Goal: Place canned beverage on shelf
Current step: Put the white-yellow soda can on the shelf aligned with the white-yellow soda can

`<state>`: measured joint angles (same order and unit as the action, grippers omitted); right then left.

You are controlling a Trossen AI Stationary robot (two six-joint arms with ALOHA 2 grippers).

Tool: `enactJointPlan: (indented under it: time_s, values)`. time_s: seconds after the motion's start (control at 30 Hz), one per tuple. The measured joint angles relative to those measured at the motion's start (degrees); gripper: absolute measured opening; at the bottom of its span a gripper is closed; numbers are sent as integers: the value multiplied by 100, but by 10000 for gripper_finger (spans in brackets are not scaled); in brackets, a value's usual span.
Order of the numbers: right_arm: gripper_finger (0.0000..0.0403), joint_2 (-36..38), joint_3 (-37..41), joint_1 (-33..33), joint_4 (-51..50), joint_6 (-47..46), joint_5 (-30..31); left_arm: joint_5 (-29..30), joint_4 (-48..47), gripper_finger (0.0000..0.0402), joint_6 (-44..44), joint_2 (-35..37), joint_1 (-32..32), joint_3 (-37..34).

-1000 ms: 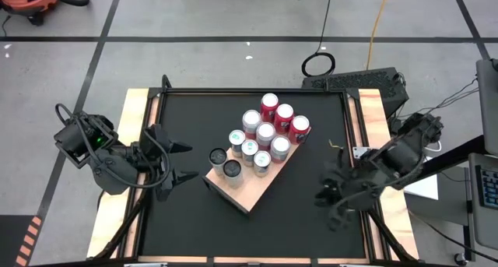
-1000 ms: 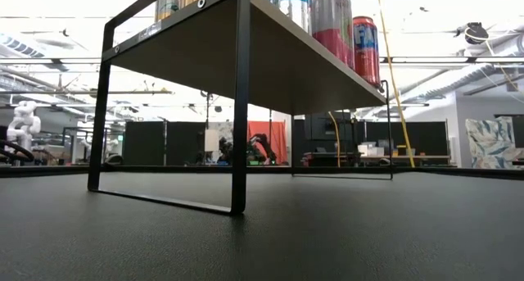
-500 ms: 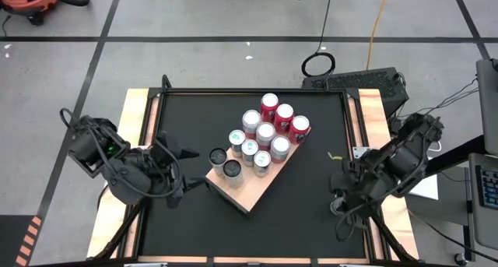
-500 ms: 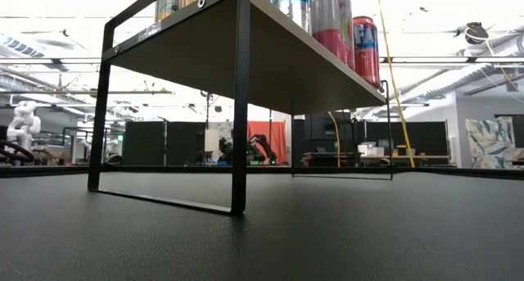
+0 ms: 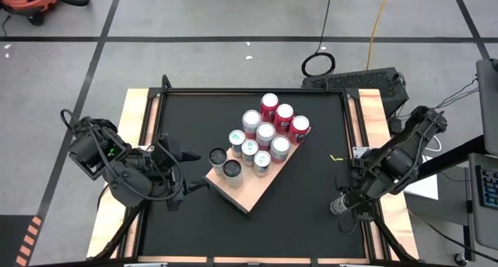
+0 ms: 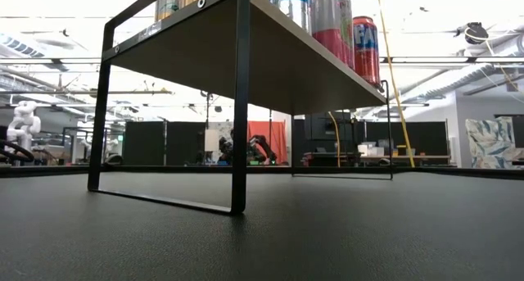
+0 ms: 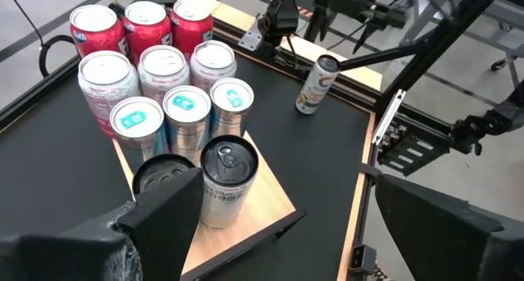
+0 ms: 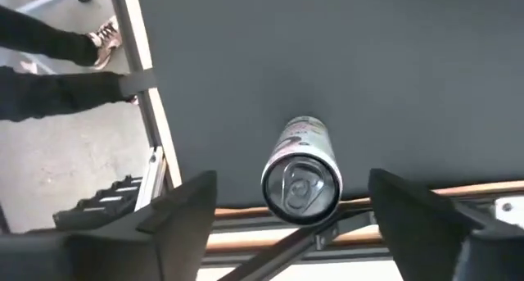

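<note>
Tabletop: black, matte, framed by a light wooden border; it carries the shelf near its middle and one loose can near its right edge.
Shelf: light tan wooden board on a thin black metal frame, turned at an angle to the tabletop's edges; in the low view its board stands raised on black legs with the cans on top.
Left arm: at the left edge of the tabletop, reaching toward the shelf's near-left corner.
Right arm: over the right edge of the tabletop, bent down toward the loose can.
Left gripper: jaws spread wide with nothing between them, just beside the shelf's left corner and the two dark-topped cans.
Right gripper: jaws stand apart, one on either side of the loose can with a gap on both sides; they grip nothing.
Cans on shelf: eleven upright, packed together; three red ones at the far end, silver ones in the middle, two dark-topped ones at the left end.
Loose can: pale canned beverage, upright on the tabletop near the right wooden border, well apart from the shelf; the left wrist view shows it too.
Person: dark trouser legs and a shoe beyond the tabletop's edge in the right wrist view.
</note>
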<state>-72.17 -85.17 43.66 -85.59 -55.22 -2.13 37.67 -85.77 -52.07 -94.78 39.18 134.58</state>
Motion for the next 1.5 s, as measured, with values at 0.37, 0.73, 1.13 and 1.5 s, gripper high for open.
enactJointPlan:
  time_s: [0.37, 0.73, 1.13, 1.5]
  values:
    - [331, 154, 715, 48, 661, 647, -253, 7, -31, 363, 15, 0, 33, 0]
    - [331, 143, 1446, 79, 888, 496, -257, 11, -50, 363, 144, 0, 33, 0]
    - [325, 143, 2093, 83, 1309, 250, -547, 9, -43, 363, 142, 0, 33, 0]
    - [320, 143, 2381, 83, 1485, -147, -559, 9, -27, 363, 33, 2, 33, 0]
